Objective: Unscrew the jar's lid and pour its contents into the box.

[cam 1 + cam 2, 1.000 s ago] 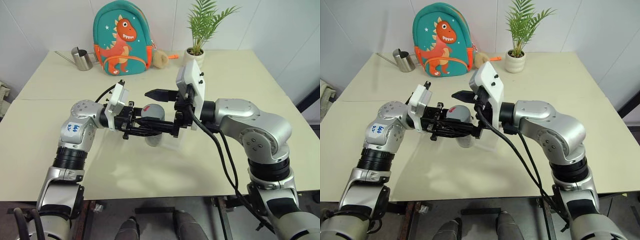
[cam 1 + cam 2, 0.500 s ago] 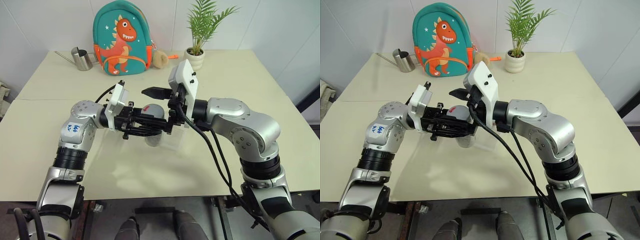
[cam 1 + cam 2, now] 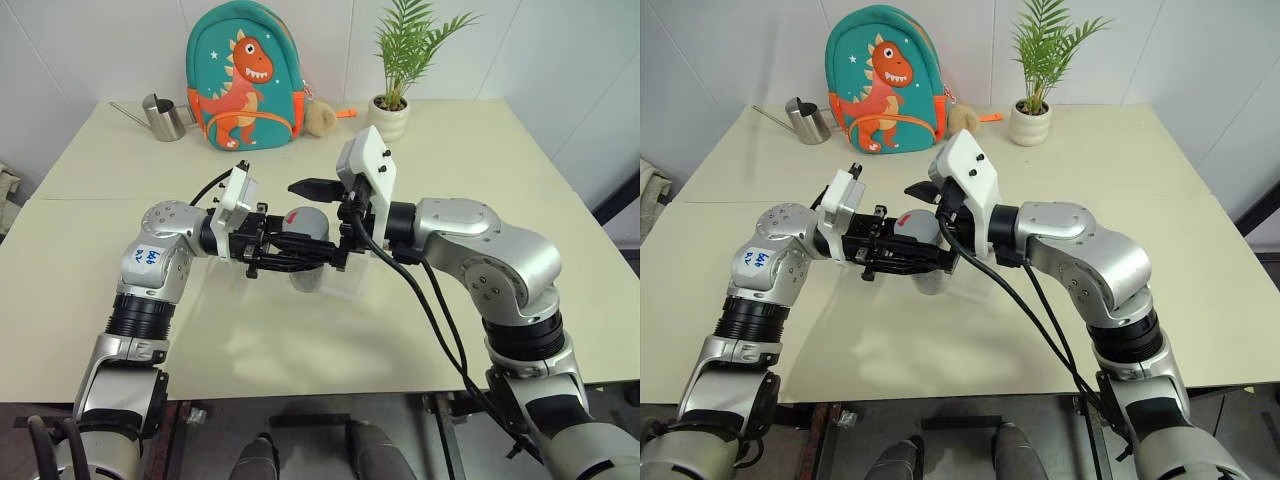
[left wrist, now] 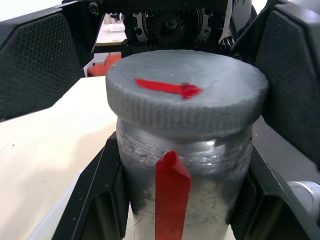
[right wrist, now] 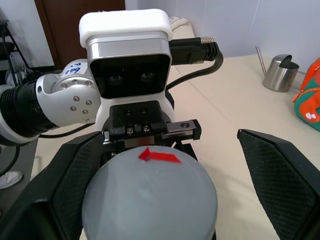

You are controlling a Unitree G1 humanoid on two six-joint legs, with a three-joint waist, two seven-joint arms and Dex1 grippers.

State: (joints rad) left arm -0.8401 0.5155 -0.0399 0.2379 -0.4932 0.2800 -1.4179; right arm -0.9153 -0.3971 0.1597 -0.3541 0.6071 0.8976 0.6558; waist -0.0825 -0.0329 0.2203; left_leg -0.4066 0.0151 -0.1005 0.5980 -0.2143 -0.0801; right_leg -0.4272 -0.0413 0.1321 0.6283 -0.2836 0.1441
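Compared with a second ago, the right pincer [image 3: 322, 215] has rolled slightly and stands wide around the grey lid [image 4: 186, 90], not closed. Lid sits on the jar [image 4: 185, 170], clamped in the left pincer [image 3: 300, 255] above the bench [image 3: 300, 340].

A small white sticker [image 3: 147, 257] with blue handwritten characters, too small to read with certainty, sits on the left arm at the frame's left, while a red arrow marks the grey lid [image 5: 150, 195].
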